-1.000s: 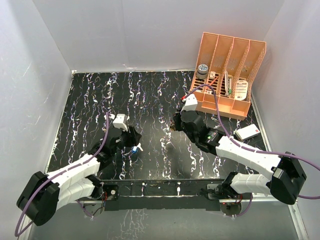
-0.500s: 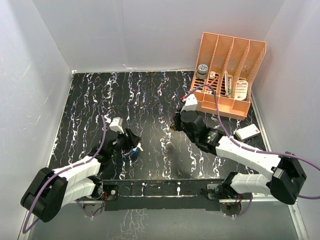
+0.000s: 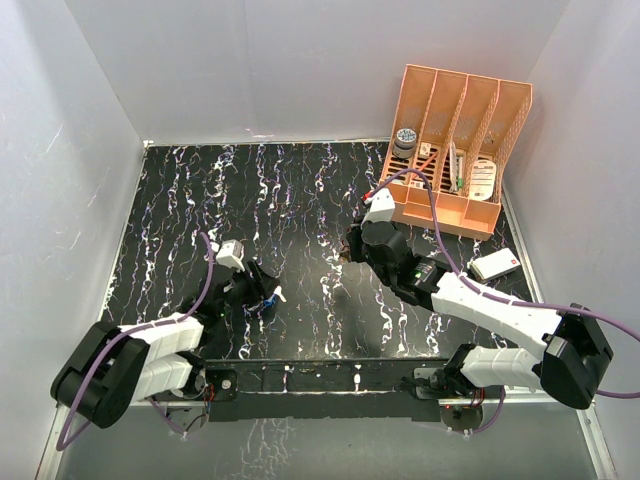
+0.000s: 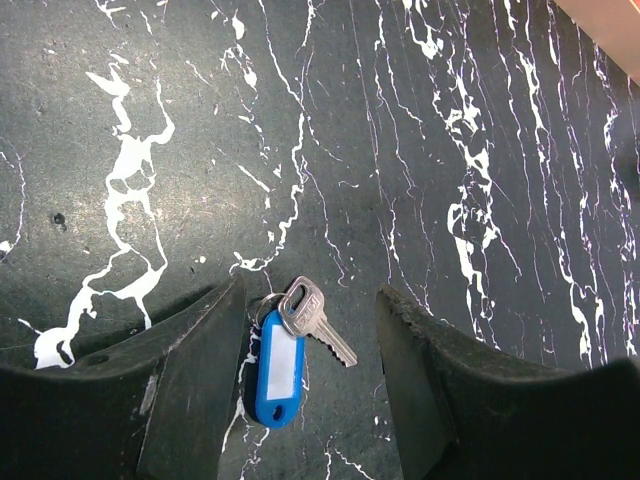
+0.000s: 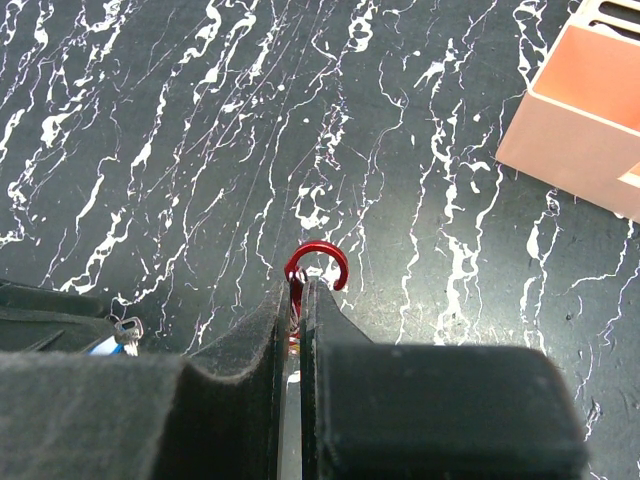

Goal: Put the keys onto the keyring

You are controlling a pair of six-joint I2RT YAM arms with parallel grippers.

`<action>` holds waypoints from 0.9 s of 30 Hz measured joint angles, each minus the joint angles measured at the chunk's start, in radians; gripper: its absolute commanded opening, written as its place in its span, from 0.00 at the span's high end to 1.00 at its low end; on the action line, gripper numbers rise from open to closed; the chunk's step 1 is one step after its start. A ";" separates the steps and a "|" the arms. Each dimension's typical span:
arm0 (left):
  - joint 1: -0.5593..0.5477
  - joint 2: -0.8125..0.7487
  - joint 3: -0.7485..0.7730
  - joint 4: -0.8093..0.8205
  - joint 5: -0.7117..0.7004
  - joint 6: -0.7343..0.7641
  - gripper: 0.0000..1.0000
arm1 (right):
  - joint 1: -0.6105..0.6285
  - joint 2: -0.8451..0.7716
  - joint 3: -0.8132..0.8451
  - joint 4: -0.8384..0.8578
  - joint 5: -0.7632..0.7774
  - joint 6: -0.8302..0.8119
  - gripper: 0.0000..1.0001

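One key [image 4: 318, 324] joined to blue tag [image 4: 277, 368], white-labelled.

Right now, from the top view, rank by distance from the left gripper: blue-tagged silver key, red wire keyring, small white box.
1. Blue-tagged silver key, between left gripper's fingers.
2. Red wire keyring, mid-table, in right gripper.
3. White box, far right.

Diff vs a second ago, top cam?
The left pincer came down toward the table, open jaws straddling the silver key with the blue plastic tag, not gripping it. Nothing grabbed or released. The right pincer stayed shut on the thin red wire keyring; key unmoved.
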 measured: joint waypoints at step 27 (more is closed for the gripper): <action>0.021 0.055 -0.023 0.092 0.076 -0.023 0.63 | 0.000 -0.005 -0.004 -0.005 0.011 0.000 1.00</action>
